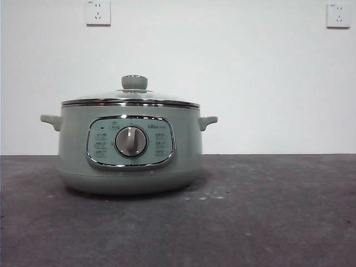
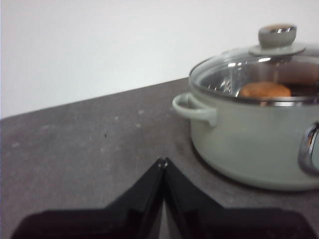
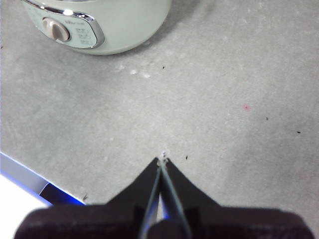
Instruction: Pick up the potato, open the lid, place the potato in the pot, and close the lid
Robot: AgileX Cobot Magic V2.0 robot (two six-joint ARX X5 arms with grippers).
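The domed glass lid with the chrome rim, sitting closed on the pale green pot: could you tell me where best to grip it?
Probably the round sage-green knob at the centre of the glass lid, approached straight from above. It stands proud and narrow enough for two jaws to close across; the chrome rim lies flush on the pale green electric pot, offering no purchase.

The pot [image 1: 130,167] is pale sage green, with a chrome-framed panel [image 1: 130,142] holding a silver dial [image 1: 131,141] and small grey markings. Its lid [image 1: 130,98] is clear glass with a shiny chrome rim and a sage-green knob [image 1: 134,82], and the potato [image 2: 264,90] seen through it is orange-brown. The desk [image 1: 267,217] is dark mottled grey with pale specks, the wall [image 1: 233,67] is white with two white sockets [image 1: 98,12], and both grippers are black.
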